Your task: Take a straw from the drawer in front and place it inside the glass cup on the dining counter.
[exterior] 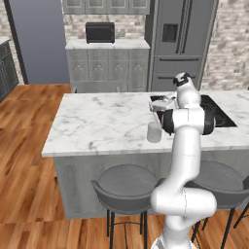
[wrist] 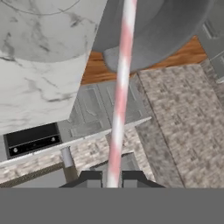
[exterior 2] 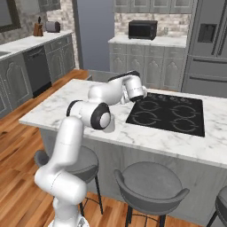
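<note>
Straw (wrist: 121, 83) is already in your gripper (wrist: 113, 177): in the hand view the two dark finger tips stand closed tight on its lower end, and the stick runs straight away from them, up the middle of that picture. So its long axis lies across the direction in which the gripper points. It looks very thin and straight, pale white with soft pink bands, and I see no bend in it.

What the coming move turns on is the glass cup (exterior: 154, 132). In the left base view it stands on the white marble surface (exterior: 102, 121) of the dining counter, near the front edge and just beside the arm's dark elbow joint. The hand (exterior: 163, 103) is above and a little behind the cup in this view, close to the corner of the black cooktop (exterior 2: 166, 113). I judge that the cup is below the gripper and somewhat toward the stool side of the counter, but how far apart they are you cannot tell from these views.

In the hand view the far end of the straw crosses a round grey shape (wrist: 153, 30) beyond the surface's edge; I think it is a stool seat, not the cup. You probably need to turn the straw more upright and bring its free end over the cup's mouth before you release.
</note>
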### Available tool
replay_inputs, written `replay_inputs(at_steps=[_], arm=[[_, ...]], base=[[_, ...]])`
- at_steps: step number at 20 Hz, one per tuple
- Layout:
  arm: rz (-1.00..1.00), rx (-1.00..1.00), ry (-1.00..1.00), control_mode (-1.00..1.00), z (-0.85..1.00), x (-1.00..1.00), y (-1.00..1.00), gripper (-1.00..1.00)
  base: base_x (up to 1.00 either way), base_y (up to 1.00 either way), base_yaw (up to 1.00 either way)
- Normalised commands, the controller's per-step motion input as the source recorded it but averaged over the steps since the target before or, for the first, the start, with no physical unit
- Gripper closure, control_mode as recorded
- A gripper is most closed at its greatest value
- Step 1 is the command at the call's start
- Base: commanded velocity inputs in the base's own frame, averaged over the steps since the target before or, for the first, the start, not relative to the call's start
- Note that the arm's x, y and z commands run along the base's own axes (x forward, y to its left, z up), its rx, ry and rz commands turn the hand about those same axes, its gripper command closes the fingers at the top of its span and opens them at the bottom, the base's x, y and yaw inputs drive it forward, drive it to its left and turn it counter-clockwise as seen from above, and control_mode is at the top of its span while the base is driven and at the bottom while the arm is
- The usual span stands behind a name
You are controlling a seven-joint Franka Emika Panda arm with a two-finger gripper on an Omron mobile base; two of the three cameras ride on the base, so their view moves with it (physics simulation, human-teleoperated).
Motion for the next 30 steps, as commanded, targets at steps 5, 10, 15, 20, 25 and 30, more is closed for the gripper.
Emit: replay_inputs(at_steps=[5, 10, 15, 20, 25, 30], arm=[[0.00, 0.00, 0.00, -1.00, 0.01, 0.19, 0.00, 1.00], [0.01, 0.05, 0.00, -1.00, 0.03, 0.17, 0.00, 1.00], [0.03, 0.14, 0.00, -1.00, 0.06, -0.01, 0.00, 1.00], [0.00, 0.10, 0.00, -1.00, 0.35, -0.03, 0.00, 1.00], [0.00, 0.03, 0.01, -1.00, 0.46, 0.00, 0.00, 1.00], [0.00, 0.00, 0.02, -1.00, -0.02, 0.00, 0.00, 1.00]], base=[[0.00, 0.00, 0.00], [0.00, 0.00, 0.00], [0.00, 0.00, 0.00], [0.00, 0.00, 0.00], [0.00, 0.00, 0.00], [0.00, 0.00, 0.00]])
